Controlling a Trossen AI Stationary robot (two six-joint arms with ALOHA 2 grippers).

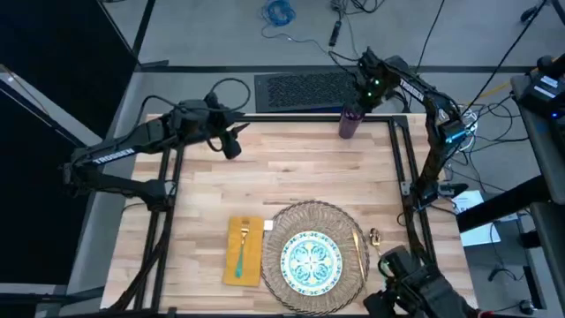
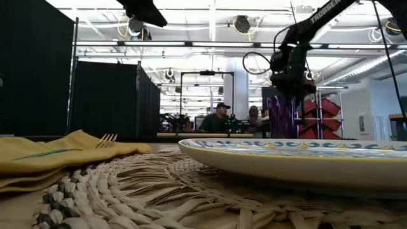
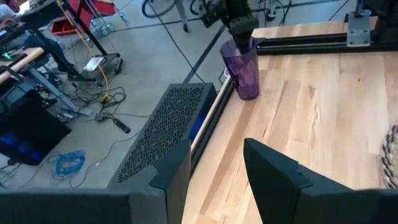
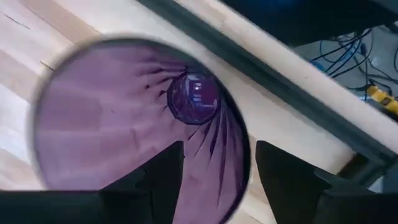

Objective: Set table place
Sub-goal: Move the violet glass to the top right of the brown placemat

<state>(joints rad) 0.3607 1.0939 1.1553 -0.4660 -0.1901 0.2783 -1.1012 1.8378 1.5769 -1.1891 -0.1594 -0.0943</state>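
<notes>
The purple cup [image 1: 350, 124] stands upright on the table [image 1: 291, 168] at its far edge, beside the black rail. My right gripper [image 4: 221, 149] comes down on it from above, open. One finger [image 4: 163, 174] is inside the cup [image 4: 124, 118] and the other [image 4: 292, 180] is outside its wall. The wicker placemat [image 1: 314, 258] lies near the front edge with the blue-green plate [image 1: 311, 261] on it. The fork [image 1: 241, 246] rests on the yellow napkin [image 1: 244, 251] to the left. The knife [image 1: 359, 250] lies along the placemat's right side. My left gripper [image 1: 232, 147] hangs open over the far left.
Black frame rails [image 1: 402, 168] run along the table's far and side edges. A small gold piece [image 1: 375, 237] lies right of the placemat. The middle of the table shows bare wood. A perforated dark panel [image 3: 165, 130] and cables lie on the floor beyond the far edge.
</notes>
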